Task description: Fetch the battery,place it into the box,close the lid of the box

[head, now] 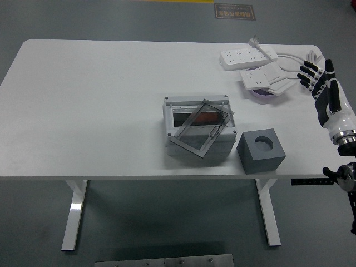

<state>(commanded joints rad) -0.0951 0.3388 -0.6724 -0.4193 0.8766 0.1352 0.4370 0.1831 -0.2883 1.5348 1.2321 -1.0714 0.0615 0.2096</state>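
Note:
A grey box point(197, 129) stands at the table's middle. Its clear lid point(200, 132) is raised and leans at a slant over the opening. Something orange point(209, 118) shows inside the box; I cannot tell what it is. A dark grey block point(261, 150) with a round hole in its top stands just right of the box. I see no battery as such. My right hand point(315, 75) is over the table's right edge, fingers spread and empty, well right of the block. My left arm is out of view.
Two white power strips point(248, 55) with a coiled cable point(307, 65) lie at the back right, one over a purple object point(263, 95). The cable lies close to my right hand's fingertips. The table's near edge point(139, 177) runs just below the box.

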